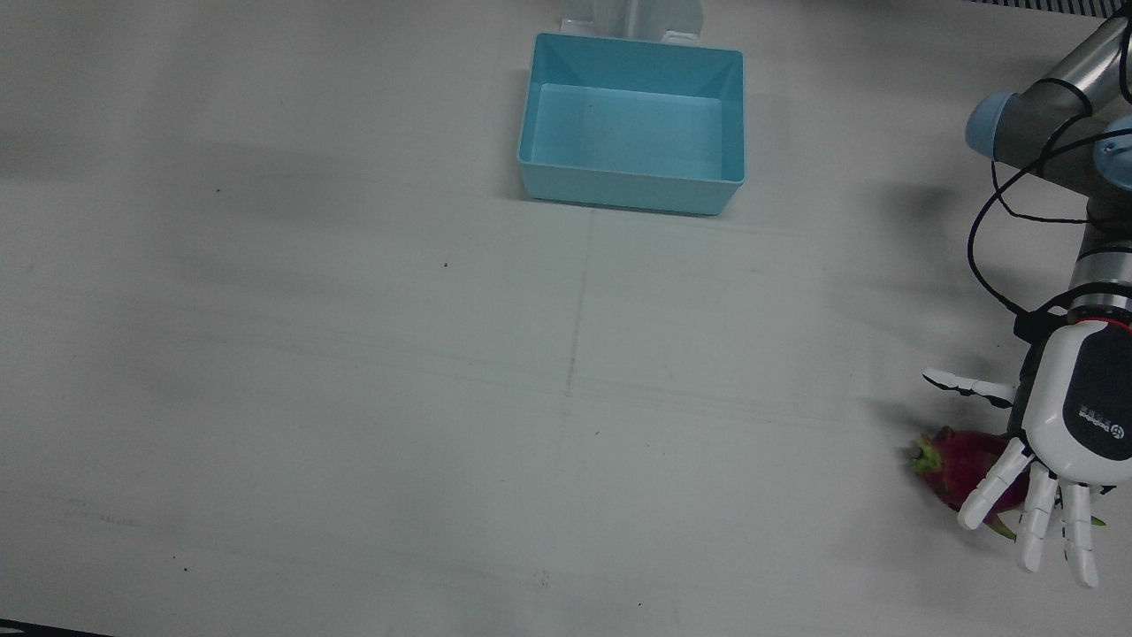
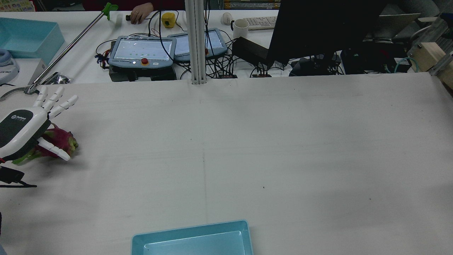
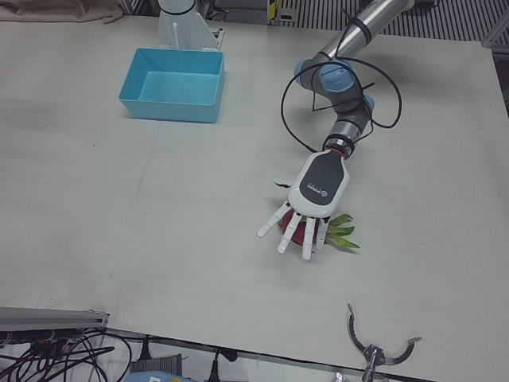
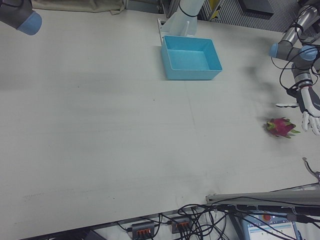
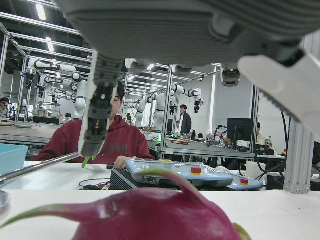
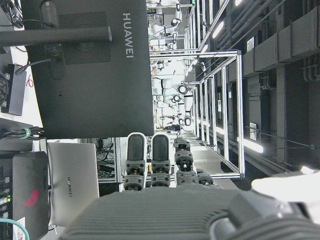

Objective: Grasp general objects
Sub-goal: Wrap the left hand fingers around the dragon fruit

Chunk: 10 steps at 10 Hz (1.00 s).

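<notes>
A pink dragon fruit (image 1: 959, 460) with green leaf tips lies on the white table near the left arm's side edge; it also shows in the rear view (image 2: 62, 139), the right-front view (image 4: 281, 126) and, close up, in the left hand view (image 5: 150, 215). My left hand (image 1: 1074, 416) hovers over it, palm down, open, with fingers (image 5: 97, 110) spread above the fruit and the thumb beside it; it does not hold the fruit. My right hand (image 6: 160, 200) shows only in its own view, raised off the table, holding nothing.
An empty light-blue bin (image 1: 632, 190) stands at the table's middle near the pedestals. A grabber tool (image 3: 374, 350) lies at the operators' edge near the fruit. Beyond that edge are tablets, cables and a monitor (image 2: 318, 28).
</notes>
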Motion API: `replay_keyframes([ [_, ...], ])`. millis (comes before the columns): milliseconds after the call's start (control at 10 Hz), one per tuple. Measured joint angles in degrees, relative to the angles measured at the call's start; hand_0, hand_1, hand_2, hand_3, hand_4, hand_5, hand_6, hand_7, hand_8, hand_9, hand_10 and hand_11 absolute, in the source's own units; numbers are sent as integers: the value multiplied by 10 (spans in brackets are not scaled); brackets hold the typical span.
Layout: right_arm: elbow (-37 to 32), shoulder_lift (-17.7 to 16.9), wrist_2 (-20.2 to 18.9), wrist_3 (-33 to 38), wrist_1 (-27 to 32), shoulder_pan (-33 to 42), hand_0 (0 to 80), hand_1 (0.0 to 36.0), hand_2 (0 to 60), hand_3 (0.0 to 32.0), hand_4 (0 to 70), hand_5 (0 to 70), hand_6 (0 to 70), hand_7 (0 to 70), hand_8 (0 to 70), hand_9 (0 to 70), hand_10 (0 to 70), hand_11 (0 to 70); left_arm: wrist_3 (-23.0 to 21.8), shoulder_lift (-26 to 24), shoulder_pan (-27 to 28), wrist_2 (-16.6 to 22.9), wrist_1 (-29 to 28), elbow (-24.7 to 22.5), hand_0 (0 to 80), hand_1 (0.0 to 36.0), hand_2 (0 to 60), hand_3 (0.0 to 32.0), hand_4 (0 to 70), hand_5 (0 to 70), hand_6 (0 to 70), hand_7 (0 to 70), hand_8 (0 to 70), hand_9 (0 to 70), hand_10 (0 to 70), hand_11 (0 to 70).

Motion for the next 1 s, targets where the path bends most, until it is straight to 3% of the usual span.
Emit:
replay_keyframes([
  [697, 0, 0, 0, 0, 0, 0, 0, 0, 0, 0, 0, 0, 0, 0, 0, 0, 0, 0, 1, -25, -5, 15, 26, 57, 420, 98, 0, 320, 0, 29, 0, 0, 0, 0, 0, 0],
  [996, 0, 0, 0, 0, 0, 0, 0, 0, 0, 0, 0, 0, 0, 0, 0, 0, 0, 0, 6, -24, -1, 15, 20, 71, 419, 92, 0, 320, 0, 130, 0, 0, 0, 0, 0, 0],
])
